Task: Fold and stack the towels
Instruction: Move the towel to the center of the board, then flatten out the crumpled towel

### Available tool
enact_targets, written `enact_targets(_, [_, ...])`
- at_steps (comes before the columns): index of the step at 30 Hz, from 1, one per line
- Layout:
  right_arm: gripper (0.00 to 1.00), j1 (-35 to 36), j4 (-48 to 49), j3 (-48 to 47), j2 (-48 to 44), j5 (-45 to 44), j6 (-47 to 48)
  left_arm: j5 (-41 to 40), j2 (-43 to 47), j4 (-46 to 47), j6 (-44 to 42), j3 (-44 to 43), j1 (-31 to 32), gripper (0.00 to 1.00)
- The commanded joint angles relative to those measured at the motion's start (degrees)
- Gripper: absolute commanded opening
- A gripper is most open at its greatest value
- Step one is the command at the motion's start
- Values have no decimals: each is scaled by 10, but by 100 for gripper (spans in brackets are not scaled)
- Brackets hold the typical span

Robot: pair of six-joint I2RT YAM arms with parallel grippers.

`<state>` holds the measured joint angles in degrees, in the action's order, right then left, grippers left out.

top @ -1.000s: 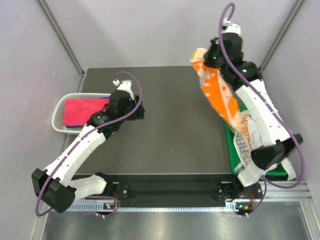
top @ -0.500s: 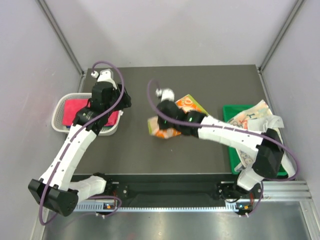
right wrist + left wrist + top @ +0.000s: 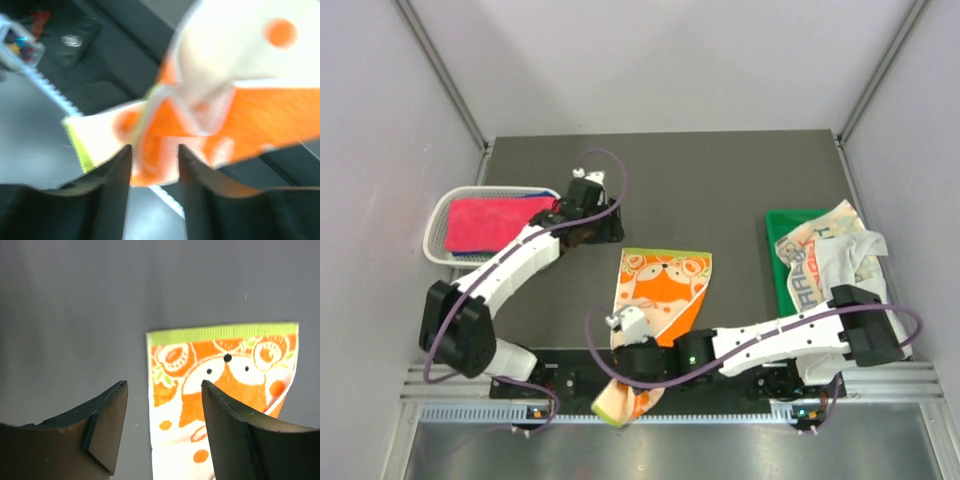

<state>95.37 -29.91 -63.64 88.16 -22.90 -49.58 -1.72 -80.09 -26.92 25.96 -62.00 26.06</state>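
- The crumpled white towel (image 3: 820, 262) lying over the green tray (image 3: 781, 222) is printed with big block letters in grey and orange.
- An "H" can be made out near its far edge.
- The creases break up the remaining letters, so no whole word reads.

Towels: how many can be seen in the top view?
4: a pink towel in the basket, a blue towel under it, an orange towel mid-table, a lettered towel on the green tray. Others may be hidden.

Blurred orange towel (image 3: 280, 110), hand (image 3: 153, 148) parted around it
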Motion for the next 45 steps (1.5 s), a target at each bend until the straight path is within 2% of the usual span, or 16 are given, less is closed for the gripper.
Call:
enact_targets(1, [44, -13, -91, 39, -85, -88, -102, 7, -40, 41, 24, 5, 20, 66])
enact_targets(2, [50, -24, -110, 47, -104, -99, -124, 7, -50, 40, 29, 5, 21, 66])
enact_targets(6, [52, -131, -142, 124, -247, -124, -123, -19, -86, 55, 44, 22, 30, 66])
enact_targets(7, [51, -204, -131, 138, -267, -117, -89, -14, -92, 59, 49, 24, 29, 66])
enact_targets(9, [51, -279, -107, 176, -318, -111, -43, -2, -116, 73, 49, 25, 34, 65])
enact_targets(10, [51, -361, -88, 188, -328, -96, -16, -2, -126, 73, 48, 22, 36, 65])
enact_targets(11, [51, -405, -41, 198, -333, -74, 48, -11, -136, 71, 47, 19, 36, 64])
enact_targets(13, [50, -514, 4, 219, -324, -8, 98, -13, -164, 81, 50, 10, 39, 64])
enact_targets(16, [49, -600, 54, 206, -253, 53, 178, -8, -190, 90, 58, 6, 41, 63])
enact_targets(23, [50, -665, 150, 183, -119, 102, 218, -21, -225, 94, 59, 2, 42, 62])
enact_targets(37, [52, -651, 221, 171, 4, 145, 201, -37, -256, 121, 71, 32, 48, 50])
enact_targets(40, [52, -647, 226, 170, 14, 152, 196, -37, -262, 121, 71, 33, 50, 46])
enact_targets(45, [53, -641, 234, 161, 37, 149, 186, -35, -258, 118, 65, 35, 51, 31])
